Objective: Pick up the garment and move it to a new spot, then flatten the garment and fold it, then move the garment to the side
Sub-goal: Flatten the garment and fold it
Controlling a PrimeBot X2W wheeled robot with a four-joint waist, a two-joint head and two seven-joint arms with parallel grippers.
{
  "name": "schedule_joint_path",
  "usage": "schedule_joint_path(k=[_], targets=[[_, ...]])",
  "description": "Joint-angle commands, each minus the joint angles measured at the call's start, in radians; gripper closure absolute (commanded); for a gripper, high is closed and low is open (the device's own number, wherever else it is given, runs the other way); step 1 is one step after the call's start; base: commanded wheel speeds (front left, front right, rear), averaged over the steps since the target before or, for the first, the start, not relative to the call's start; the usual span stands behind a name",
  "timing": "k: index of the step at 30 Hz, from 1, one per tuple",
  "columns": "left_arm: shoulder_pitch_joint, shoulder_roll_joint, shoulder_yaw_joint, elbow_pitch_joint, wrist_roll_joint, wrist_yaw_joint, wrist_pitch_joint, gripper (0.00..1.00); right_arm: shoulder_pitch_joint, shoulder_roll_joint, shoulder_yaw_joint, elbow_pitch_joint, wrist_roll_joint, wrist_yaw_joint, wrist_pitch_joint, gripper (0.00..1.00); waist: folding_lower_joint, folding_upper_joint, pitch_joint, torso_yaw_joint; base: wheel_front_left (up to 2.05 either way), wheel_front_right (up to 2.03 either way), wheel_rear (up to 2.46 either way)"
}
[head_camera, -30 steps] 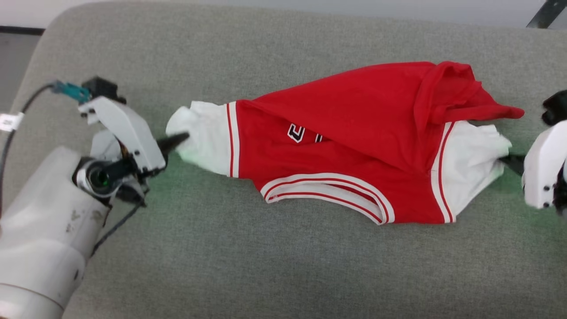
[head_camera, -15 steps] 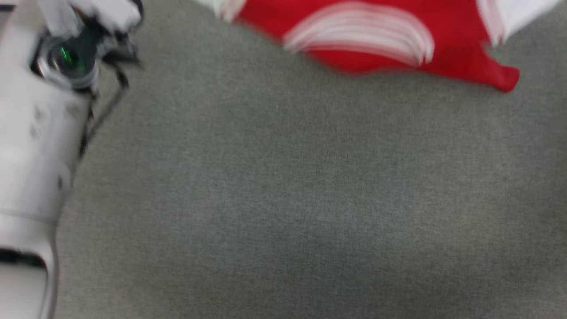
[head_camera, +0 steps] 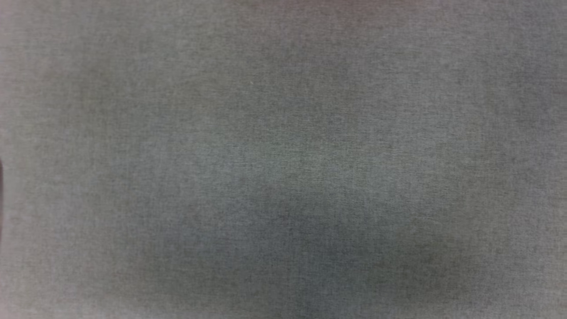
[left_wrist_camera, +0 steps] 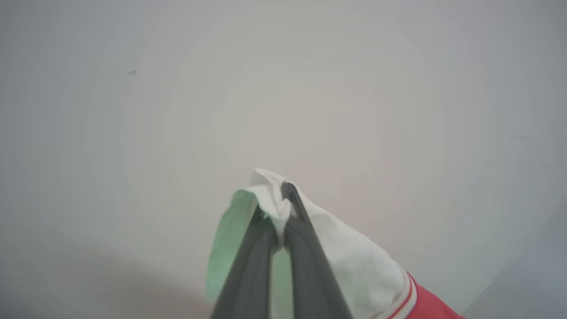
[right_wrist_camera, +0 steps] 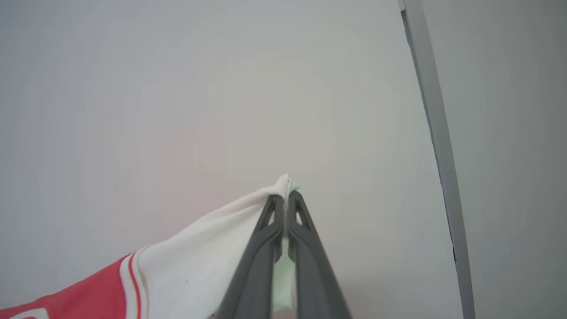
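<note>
The grey woven-fabric bench (head_camera: 283,177) lies bare in the head view, where a second ago it carried the shirt stretched between both arms. That whole view has shifted, so the camera itself has swung. The red jersey shirt with white sleeves and red-and-white striped trim (left_wrist_camera: 367,274) now shows in both wrist views against a plain pale background rather than against grey fabric. I judge it has been lifted clear of the bench and hangs between the arms, with the pick-up done and the shake-out to flatten it under way. The left claw (left_wrist_camera: 274,201) is clamped tight, with a bunched fold of one white sleeve pinched at its tips. The right claw (right_wrist_camera: 283,199) is likewise closed, nipping the edge of the other white sleeve (right_wrist_camera: 186,274).
</note>
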Motion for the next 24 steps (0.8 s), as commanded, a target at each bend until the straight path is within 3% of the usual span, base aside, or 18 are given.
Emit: schedule_joint_path(k=[1,6,10,17,24], targets=[[-0.007,-0.005,0.005,0.013,-0.006,-0.010,-0.005,1.00,-0.010,0.010,0.005,0.014,-0.010,-0.001,-0.006,1.00,0.0000,0.0000,0.000,-0.008,0.00,0.00,0.00],[0.057,-0.027,-0.023,0.037,-0.019,-0.028,0.043,1.00,0.033,0.016,0.072,0.020,-0.016,-0.001,-0.012,1.00,0.0000,0.0000,-0.025,0.001,0.00,0.00,0.00],[0.185,-0.021,-0.043,-0.058,-0.069,-0.028,0.122,1.00,0.153,-0.016,0.152,-0.041,0.032,-0.001,0.015,1.00,0.0000,0.0000,-0.065,0.009,0.00,0.00,0.00],[0.515,0.077,-0.116,-0.280,-0.141,-0.028,0.271,1.00,0.532,-0.152,0.284,-0.272,0.178,-0.001,0.146,1.00,0.0000,0.0000,-0.173,0.017,0.00,0.00,0.00],[0.846,0.188,-0.136,-0.468,-0.229,-0.029,0.337,1.00,0.958,-0.270,0.253,-0.557,0.292,-0.001,0.253,1.00,0.0000,0.0000,-0.284,0.013,0.00,0.00,0.00]])
